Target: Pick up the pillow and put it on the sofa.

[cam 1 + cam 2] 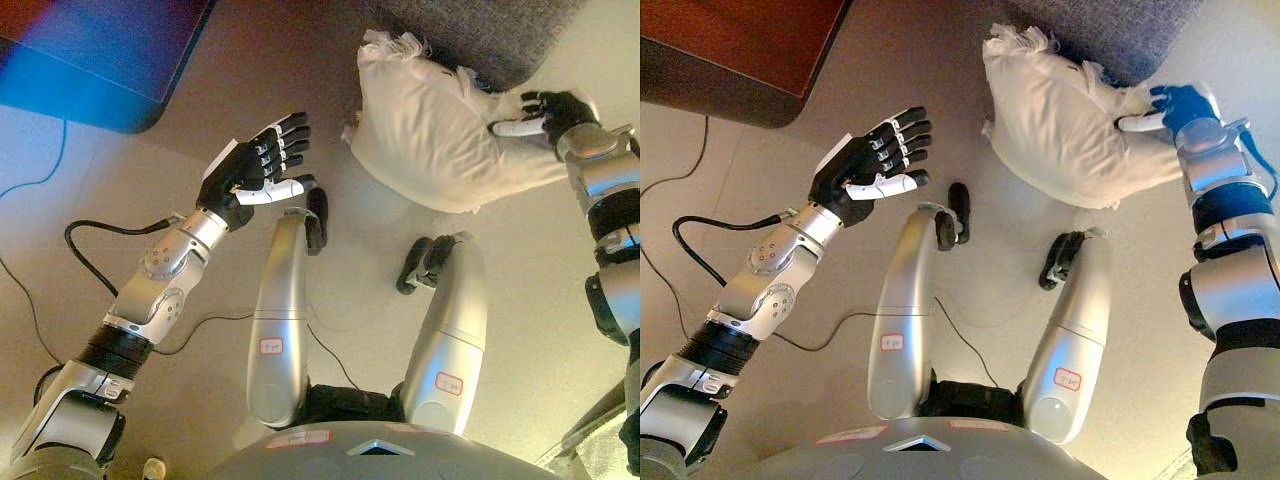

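Observation:
A cream pillow (430, 130) lies on the beige floor, its top edge against the grey sofa (480, 35) at the upper right. My right hand (550, 112) is at the pillow's right end, thumb laid across the fabric and fingers resting on it, not clenched. My left hand (262, 165) is open, fingers spread, held in the air a short way left of the pillow and touching nothing.
A dark wooden piece of furniture (730, 50) fills the upper left corner. Bare floor (330, 60) lies between it and the pillow.

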`<state>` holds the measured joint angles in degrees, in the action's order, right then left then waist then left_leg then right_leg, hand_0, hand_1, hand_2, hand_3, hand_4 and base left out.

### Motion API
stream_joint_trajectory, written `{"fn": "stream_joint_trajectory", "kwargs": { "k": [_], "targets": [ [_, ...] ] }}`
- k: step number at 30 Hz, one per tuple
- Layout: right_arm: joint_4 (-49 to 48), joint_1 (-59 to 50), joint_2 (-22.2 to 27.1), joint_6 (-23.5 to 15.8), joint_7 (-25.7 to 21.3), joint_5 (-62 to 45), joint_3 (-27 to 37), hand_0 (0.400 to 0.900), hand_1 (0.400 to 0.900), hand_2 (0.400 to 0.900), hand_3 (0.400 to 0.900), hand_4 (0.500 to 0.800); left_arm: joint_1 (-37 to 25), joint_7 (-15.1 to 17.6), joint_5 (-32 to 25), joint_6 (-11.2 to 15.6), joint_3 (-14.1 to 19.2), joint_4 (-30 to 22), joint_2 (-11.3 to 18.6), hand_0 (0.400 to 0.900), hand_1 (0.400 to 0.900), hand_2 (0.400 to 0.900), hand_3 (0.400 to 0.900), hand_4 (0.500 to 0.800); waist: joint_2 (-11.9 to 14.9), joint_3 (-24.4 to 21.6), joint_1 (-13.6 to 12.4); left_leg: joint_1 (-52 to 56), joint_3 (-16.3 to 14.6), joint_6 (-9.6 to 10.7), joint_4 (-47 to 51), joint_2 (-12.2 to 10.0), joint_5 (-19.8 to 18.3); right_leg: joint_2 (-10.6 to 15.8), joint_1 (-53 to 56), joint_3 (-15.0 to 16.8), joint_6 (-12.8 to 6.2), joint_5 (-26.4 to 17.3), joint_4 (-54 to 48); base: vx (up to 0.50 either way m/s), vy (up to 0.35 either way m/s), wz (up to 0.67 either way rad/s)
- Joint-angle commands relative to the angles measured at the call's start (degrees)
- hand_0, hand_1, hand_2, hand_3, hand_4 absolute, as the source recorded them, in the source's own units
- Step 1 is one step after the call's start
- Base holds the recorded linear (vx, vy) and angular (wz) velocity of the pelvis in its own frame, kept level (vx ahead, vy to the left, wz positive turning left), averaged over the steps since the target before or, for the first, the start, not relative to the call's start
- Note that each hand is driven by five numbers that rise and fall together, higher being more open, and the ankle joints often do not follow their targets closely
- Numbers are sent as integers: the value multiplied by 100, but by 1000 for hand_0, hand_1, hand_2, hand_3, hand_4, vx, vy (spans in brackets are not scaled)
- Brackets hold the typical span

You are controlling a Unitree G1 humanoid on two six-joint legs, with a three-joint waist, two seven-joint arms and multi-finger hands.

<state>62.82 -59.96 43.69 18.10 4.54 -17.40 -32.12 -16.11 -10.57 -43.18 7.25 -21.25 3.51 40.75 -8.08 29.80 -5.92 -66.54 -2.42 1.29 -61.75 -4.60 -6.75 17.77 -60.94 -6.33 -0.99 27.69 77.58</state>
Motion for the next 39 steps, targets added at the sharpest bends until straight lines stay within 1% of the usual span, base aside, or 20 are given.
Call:
{"fn": "stream_joint_trajectory", "kwargs": {
  "k": [1, 3, 6, 8, 12, 14, 15, 16, 17, 18, 19, 20, 23, 24, 27, 31, 35, 38, 39],
  "targets": [
    [241, -126, 130, 351, 415, -257, 116, 900, 900, 900, 900, 800, -226, -114, -52, 253, 234, -720, -72, 900, 900, 900, 900, 800, -266, 0, -135, 535, -492, -298, -848, 290, -1545, -299, 139, -301, 188, -294, -53, 0, 0, 0],
    [399, -157, 96, 572, 660, -174, 95, 900, 900, 900, 900, 800, -232, -154, -52, 213, 260, -718, -83, 900, 900, 900, 900, 800, -263, 0, -157, 559, -491, -298, -795, 283, -1492, -299, 161, -306, 177, -350, -113, 0, 0, 0],
    [498, -85, 55, 720, 814, -137, 141, 900, 900, 900, 900, 800, -199, -144, -29, 87, 279, -803, -89, 900, 900, 900, 900, 800, -255, 0, -174, 590, -482, -305, -768, 265, -1440, -271, 194, -306, 167, -407, -145, 8, 0, 3],
    [576, -91, 54, 715, 919, -121, 121, 900, 900, 900, 900, 800, -168, -208, -42, 43, 290, -824, -51, 900, 900, 900, 900, 800, -259, 0, -192, 601, -474, -299, -758, 259, -1401, -250, 207, -311, 158, -449, -158, 11, -10, 7],
    [612, -188, 25, 568, 735, -35, 84, 900, 900, 900, 900, 800, -124, -259, -69, 85, 289, -831, -18, 900, 900, 900, 900, 800, -270, 0, -221, 602, -470, -308, -750, 227, -1354, -239, 208, -310, 155, -491, -172, 0, -6, 3],
    [587, -218, 22, 498, 768, -60, 62, 900, 900, 900, 900, 800, -113, -287, -93, 74, 326, -830, -9, 900, 900, 900, 900, 800, -265, 0, -232, 593, -460, -325, -790, 211, -1361, -223, 203, -307, 162, -479, -138, 0, 0, 0],
    [539, -198, 14, 455, 693, -28, 75, 900, 900, 900, 900, 800, -102, -282, -103, 60, 325, -851, -10, 900, 900, 900, 900, 800, -260, 0, -231, 595, -457, -330, -808, 212, -1366, -217, 205, -305, 163, -473, -115, 17, -18, 4],
    [486, -169, 8, 360, 509, -61, 92, 692, 692, 692, 692, 675, -98, -270, -103, 50, 323, -869, -6, 900, 900, 900, 900, 800, -256, 0, -225, 593, -456, -330, -824, 207, -1367, -211, 205, -304, 164, -475, -103, 20, -18, 4],
    [441, -137, 0, 320, 489, -7, 109, 400, 400, 400, 400, 500, -87, -266, -104, 42, 326, -881, -1, 900, 900, 900, 900, 800, -253, 0, -222, 590, -449, -331, -846, 206, -1373, -210, 204, -298, 164, -473, -94, 0, 0, 0],
    [381, -125, -10, 301, 499, 1, 85, 400, 400, 400, 400, 500, -97, -275, -134, 78, 309, -837, 39, 900, 900, 900, 900, 800, -246, 0, -209, 585, -453, -352, -872, 186, -1380, -205, 198, -299, 169, -475, -73, 0, 0, 0],
    [330, -114, -3, 266, 382, -62, 90, 400, 400, 400, 400, 500, -85, -274, -118, 108, 300, -821, 28, 900, 900, 900, 900, 800, -243, 0, -206, 581, -452, -354, -868, 183, -1377, -204, 191, -299, 165, -479, -74, 0, 0, 0],
    [237, -79, -16, 312, 335, -34, 110, 400, 400, 400, 400, 500, -82, -246, -107, 92, 302, -843, 23, 900, 900, 900, 900, 800, -235, 0, -201, 584, -447, -349, -868, 187, -1388, -212, 193, -292, 157, -472, -83, 0, 0, 0],
    [84, -38, -8, 278, 165, -72, 123, 400, 400, 400, 400, 500, -76, -219, -98, 148, 281, -822, 27, 900, 900, 900, 900, 800, -228, 0, -189, 583, -449, -358, -844, 179, -1386, -215, 188, -288, 147, -498, -123, 0, 0, 0],
    [60, -56, -16, 246, 10, -121, 128, 400, 400, 400, 400, 500, -81, -194, -80, 168, 269, -823, 21, 900, 900, 900, 900, 800, -229, 0, -184, 583, -457, -362, -827, 166, -1382, -216, 184, -288, 144, -511, -143, 11, 7, -3],
    [40, -84, -6, 152, -128, -114, 133, 400, 400, 400, 400, 500, -104, -141, -83, 213, 243, -811, 30, 900, 900, 900, 900, 800, -238, 0, -179, 592, -467, -368, -782, 155, -1386, -212, 193, -285, 134, -518, -191, 6, 9, -3],
    [24, -90, 55, 64, -162, -108, 137, 400, 400, 400, 400, 500, -63, -140, -120, 225, 244, -850, 67, 900, 900, 900, 900, 800, -245, 0, -175, 627, -481, -363, -765, 152, -1407, -205, 223, -279, 131, -518, -220, 0, 0, 0],
    [-111, -57, 81, -148, -318, -80, 163, 400, 400, 400, 400, 500, -45, -65, -110, 257, 231, -874, 72, 900, 900, 900, 900, 800, -245, 0, -161, 640, -489, -364, -749, 133, -1425, -194, 235, -276, 128, -532, -267, -1, 4, -1],
    [-318, -32, 73, -389, -597, 65, 162, 400, 400, 400, 400, 500, -27, 15, -127, 282, 247, -852, 57, 900, 900, 900, 900, 800, -238, 0, -143, 700, -504, -355, -670, 107, -1412, -207, 269, -266, 114, -543, -314, -8, 29, -5],
    [-483, -13, 79, -488, -756, 120, 160, 400, 400, 400, 400, 500, -9, 39, -117, 295, 258, -839, 48, 900, 900, 900, 900, 800, -227, 0, -128, 731, -510, -349, -626, 98, -1403, -220, 294, -258, 109, -560, -361, -10, 38, -7]
  ]
}}
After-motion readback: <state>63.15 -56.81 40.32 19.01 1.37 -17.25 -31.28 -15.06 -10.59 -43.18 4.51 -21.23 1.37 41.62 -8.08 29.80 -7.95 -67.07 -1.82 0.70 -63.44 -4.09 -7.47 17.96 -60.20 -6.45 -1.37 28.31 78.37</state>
